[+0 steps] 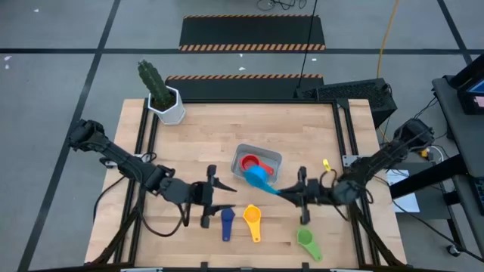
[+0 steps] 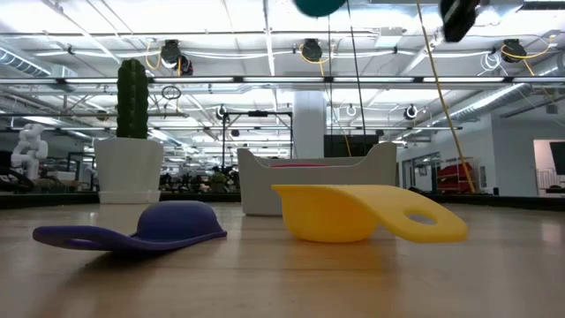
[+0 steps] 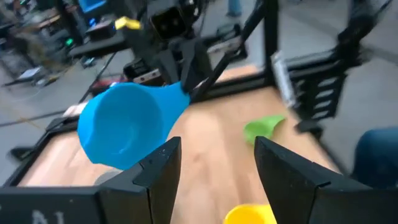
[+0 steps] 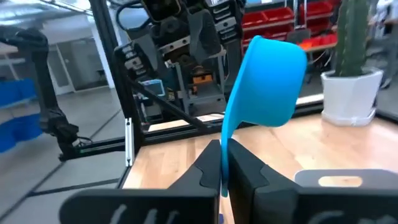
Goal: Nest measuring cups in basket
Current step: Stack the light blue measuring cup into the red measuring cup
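My right gripper (image 1: pixel 296 189) is shut on the light blue measuring cup (image 1: pixel 259 179), which hangs in the air over the near right corner of the pale basket (image 1: pixel 270 157). A red cup (image 1: pixel 249 162) lies in the basket. My left gripper (image 1: pixel 210 196) is open and is moving on the table's left, its fingers pointing at the blue cup (image 3: pixel 124 124). A navy cup (image 1: pixel 228 223) lies bowl down on the wood, with a yellow cup (image 1: pixel 252 221) and a green cup (image 1: pixel 306 240) beside it toward the near edge. The other cups do not show. My right gripper pinches the light blue cup's flat handle (image 4: pixel 225 146) between its two fingers (image 4: pixel 245 168), coming level from the table's right, along the handle. The cup is lifted clear and turned on its side, with the bowl (image 4: pixel 268 78) out past the fingertips.
A white hexagonal pot with a cactus (image 1: pixel 166 102) stands at the far left corner of the table. Black frame rails (image 1: pixel 145 128) run along both sides. Bare wood lies between the basket and the far edge.
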